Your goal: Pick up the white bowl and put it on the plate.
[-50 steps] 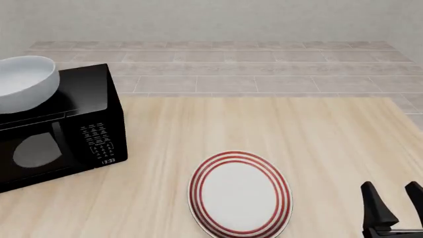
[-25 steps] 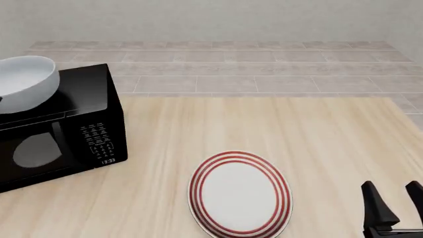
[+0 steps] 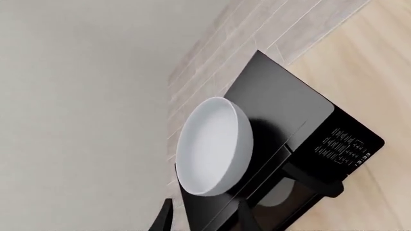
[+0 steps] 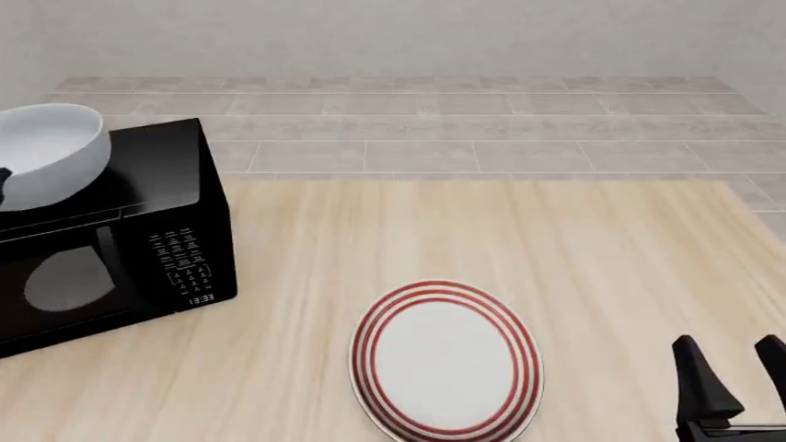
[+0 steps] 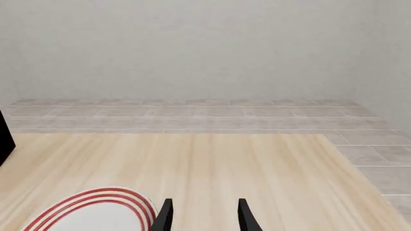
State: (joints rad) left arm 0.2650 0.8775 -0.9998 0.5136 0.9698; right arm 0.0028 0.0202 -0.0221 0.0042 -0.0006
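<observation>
The white bowl [image 4: 43, 152] sits atop the black microwave [image 4: 117, 239], well apart from the plate [image 4: 446, 359] on the worktop [image 4: 590, 267] — the left gripper [image 3: 202, 219], fingers spread, should straddle one rim wall squarely before pinching, while the right gripper [image 4: 737, 368] idles open.

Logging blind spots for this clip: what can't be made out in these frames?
- Left end effector: front view shows only a dark sliver at the left edge beside the white bowl; the wrist view cuts off all but its fingertips.
- Microwave keypad labels: too small to read.
- Plate: cut off by the right wrist view's edge.
</observation>
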